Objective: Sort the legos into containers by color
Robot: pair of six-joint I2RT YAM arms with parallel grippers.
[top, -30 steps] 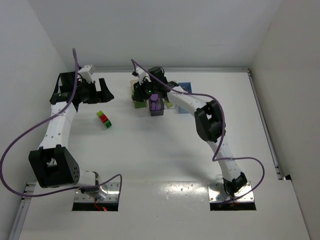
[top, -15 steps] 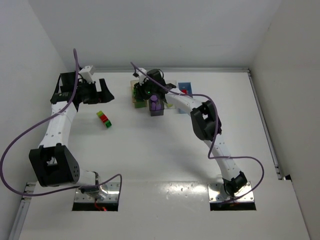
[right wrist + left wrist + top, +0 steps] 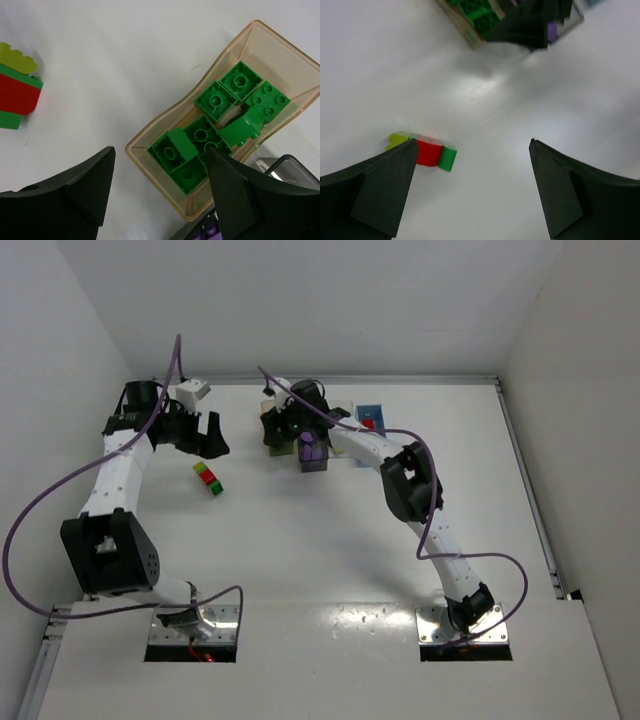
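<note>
A stuck stack of lime, red and green legos (image 3: 209,478) lies on the table. In the left wrist view this stack (image 3: 427,152) sits by the left fingertip of my open left gripper (image 3: 472,142), which hovers above it (image 3: 205,430). My right gripper (image 3: 280,426) hangs open over the tan-orange container (image 3: 280,55). Nothing is between its fingers (image 3: 160,150). Several green legos (image 3: 200,145) lie in that container. The same stack (image 3: 19,95) shows at the left edge of the right wrist view.
The smoky grey container (image 3: 313,454) with purple legos stands right beside the tan one. A light blue container (image 3: 368,418) with a red lego is behind it to the right. The back wall runs close behind the containers.
My right gripper stayed over the tan container and opened. My left arm turned its open gripper slightly in place.
</note>
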